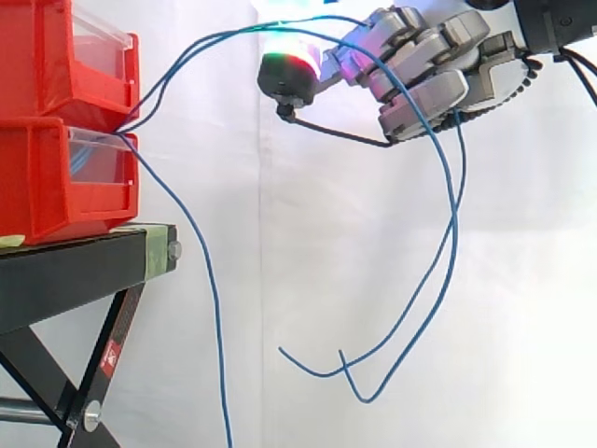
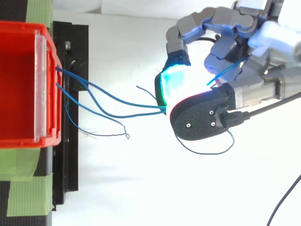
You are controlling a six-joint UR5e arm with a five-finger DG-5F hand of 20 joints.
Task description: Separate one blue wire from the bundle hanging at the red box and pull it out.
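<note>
Two blue wires [image 1: 215,37] run from the gap between the stacked red bins [image 1: 56,177] up and to the right, to my hand [image 1: 438,75]. The hand is curled, and the wires [image 2: 155,109] are pinched between a glowing fingertip pad [image 2: 174,84] and the thumb. Beyond the hand their free ends drape over it and hang in long loops [image 1: 448,252]. A third blue wire [image 1: 201,252] drops loose from the bins, apart from the hand; its curled end [image 2: 126,136] lies below the other two in the top view.
The red bins [image 2: 19,84] sit on a black stand [image 1: 75,271] at the left, with green tape [image 2: 23,188] on its top. A white curtain hangs behind. Open space lies between the bins and the hand.
</note>
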